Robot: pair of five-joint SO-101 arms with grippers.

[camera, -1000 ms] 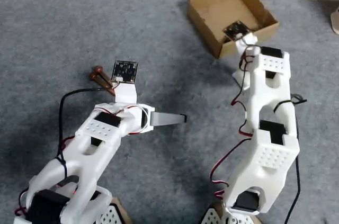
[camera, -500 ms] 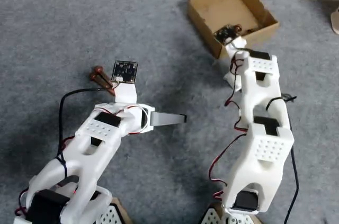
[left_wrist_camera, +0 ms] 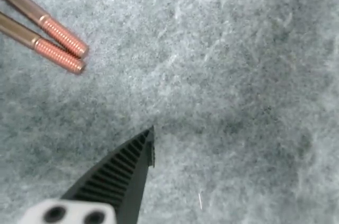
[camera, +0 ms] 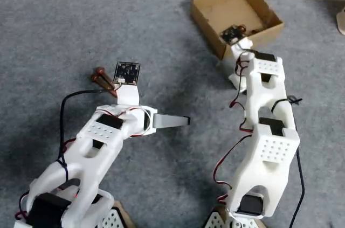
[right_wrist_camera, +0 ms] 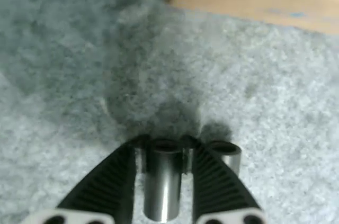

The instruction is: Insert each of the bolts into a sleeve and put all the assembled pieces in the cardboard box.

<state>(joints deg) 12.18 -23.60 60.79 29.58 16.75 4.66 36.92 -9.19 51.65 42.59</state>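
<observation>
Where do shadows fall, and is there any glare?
High view: soft shadows on the mat beside both arms. Right wrist view: dark shadow ahead of the sleeve in the right hand. Left wrist view: even light, bolts without glare.

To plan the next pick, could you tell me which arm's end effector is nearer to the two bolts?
Left. The left end effector sits right beside the bolts; the right end effector is far off by the cardboard box, holding a sleeve.

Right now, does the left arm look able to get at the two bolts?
Probably yes: the two bolts lie on open grey mat right at the wrist end of the left arm, with nothing on them or in between.
</observation>
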